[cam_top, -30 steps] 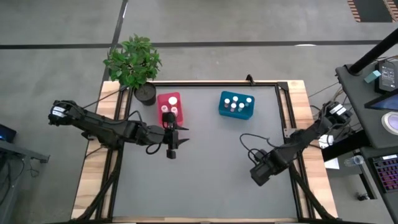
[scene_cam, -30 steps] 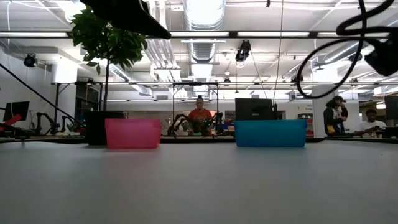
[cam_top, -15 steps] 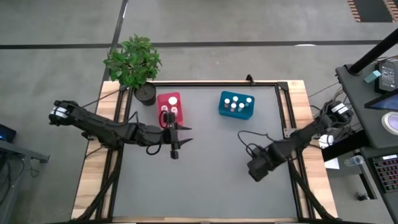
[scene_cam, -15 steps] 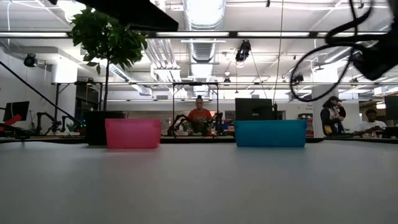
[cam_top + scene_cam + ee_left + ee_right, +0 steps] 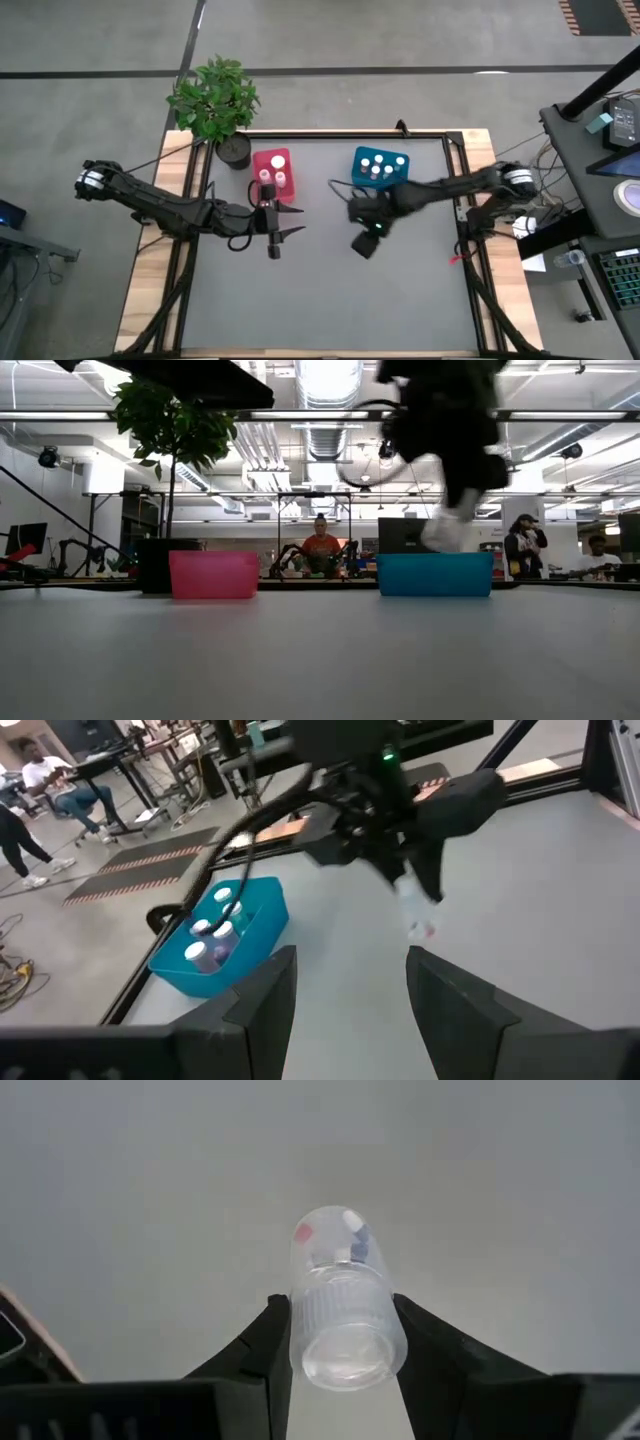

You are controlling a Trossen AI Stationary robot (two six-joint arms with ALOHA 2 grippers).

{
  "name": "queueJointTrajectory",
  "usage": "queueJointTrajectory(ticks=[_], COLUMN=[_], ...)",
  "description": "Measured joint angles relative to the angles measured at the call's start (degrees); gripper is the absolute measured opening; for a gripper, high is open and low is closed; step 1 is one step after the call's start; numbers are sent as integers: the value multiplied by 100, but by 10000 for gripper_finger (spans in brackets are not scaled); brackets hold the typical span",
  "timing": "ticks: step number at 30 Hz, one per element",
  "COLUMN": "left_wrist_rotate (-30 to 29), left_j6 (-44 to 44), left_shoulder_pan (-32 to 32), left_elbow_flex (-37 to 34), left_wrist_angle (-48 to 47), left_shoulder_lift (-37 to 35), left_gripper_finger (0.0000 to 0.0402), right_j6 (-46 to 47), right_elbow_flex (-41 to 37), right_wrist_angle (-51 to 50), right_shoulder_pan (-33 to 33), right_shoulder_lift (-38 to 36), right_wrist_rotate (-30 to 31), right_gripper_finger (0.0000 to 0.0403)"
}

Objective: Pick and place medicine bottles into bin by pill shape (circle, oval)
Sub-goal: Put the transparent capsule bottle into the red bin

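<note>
My right gripper (image 5: 363,243) hangs over the middle of the grey table, on the near side of the teal bin (image 5: 380,168), and is shut on a clear medicine bottle (image 5: 338,1280) with a white cap. The bottle also shows in the left wrist view (image 5: 417,912) and the low view (image 5: 445,530). My left gripper (image 5: 274,238) is open and empty, on the near side of the pink bin (image 5: 272,172). Both bins stand on the table and hold white-capped bottles. My right gripper pinches the bottle's ribbed white cap (image 5: 345,1315) between its two fingers, one on each side. The fingers come from above, pointing down. The bottle hangs below them, cap up and body toward the table, lifted clear, with pills at its bottom end (image 5: 330,1235).
A dark plant pot (image 5: 233,148) with a green plant stands at the table's far left corner, beside the pink bin. The grey table stretches bare on the near side of both grippers. In the low view, people sit at desks beyond the table's far edge.
My right gripper has swung from the table's near right part toward its left and far edge, and now hangs over the middle, in front of the teal bin.
</note>
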Motion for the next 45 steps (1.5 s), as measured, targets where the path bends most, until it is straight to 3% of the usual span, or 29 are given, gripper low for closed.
queueJointTrajectory(ticks=[8,16,22,30,34,39,45], left_wrist_rotate=[-4,-4,-4,-4,-6,-17,-23], left_j6=[-4,-222,-122,-295,-288,-303,-553], left_shoulder_pan=[-5,-7,-7,-9,-5,-5,-5], left_elbow_flex=[-284,-361,-363,-319,-319,-324,-321], left_wrist_angle=[-150,-253,-239,-154,-160,-49,17], left_shoulder_lift=[-493,-730,-689,-676,-676,-674,-663], left_gripper_finger=[171,171,171,171,171,171,171], right_j6=[-2130,-2738,-2806,-2857,-2858,-2906,-2943], right_elbow_flex=[1616,2073,2083,2080,2083,2078,1778], right_wrist_angle=[-404,-477,-440,-369,-368,-373,-379], right_shoulder_pan=[-695,-894,-902,-897,-897,-897,-750], right_shoulder_lift=[1515,2222,2340,2598,2526,2157,1385], right_wrist_rotate=[24,212,321,519,559,609,1290], right_gripper_finger=[124,124,132,247,280,290,278])
